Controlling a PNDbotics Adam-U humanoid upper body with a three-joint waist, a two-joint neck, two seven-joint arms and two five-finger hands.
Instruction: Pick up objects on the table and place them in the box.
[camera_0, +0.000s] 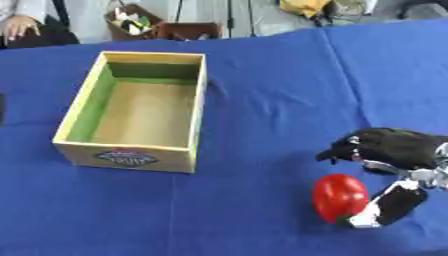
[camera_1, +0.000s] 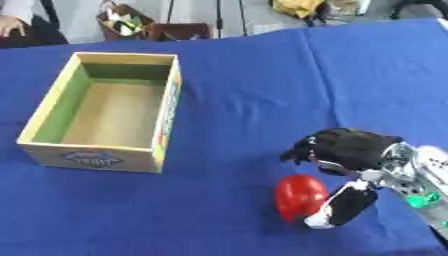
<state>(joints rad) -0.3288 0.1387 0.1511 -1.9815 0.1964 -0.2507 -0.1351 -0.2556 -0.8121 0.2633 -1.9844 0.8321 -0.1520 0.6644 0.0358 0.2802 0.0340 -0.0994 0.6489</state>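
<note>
The right hand (camera_1: 354, 150) is down on the blue bench (camera_0: 262, 100) near the front right corner, closing around a red, rounded object (camera_0: 339, 197), maybe an apple or a tomato. Its fingers (camera_1: 306, 150) are curled over just behind the red thing, and the thumb (camera_1: 346, 207) presses against its right side. I'd call it a pinch being set, though I cannot tell whether the fingers themselves touch it yet. The left hand is nowhere in sight.

The box (camera_0: 131, 155) sits well apart, up to the left, open and with nothing in it that I can see.

What worries me is the shape. A smooth round thing caught between thumb and curled fingers could squirt out forward or roll toward the front edge if the fingers meet it off-centre. And it is a long carry across to the box, so a poor hold could drop it short, onto the cloth or the box's near wall.
</note>
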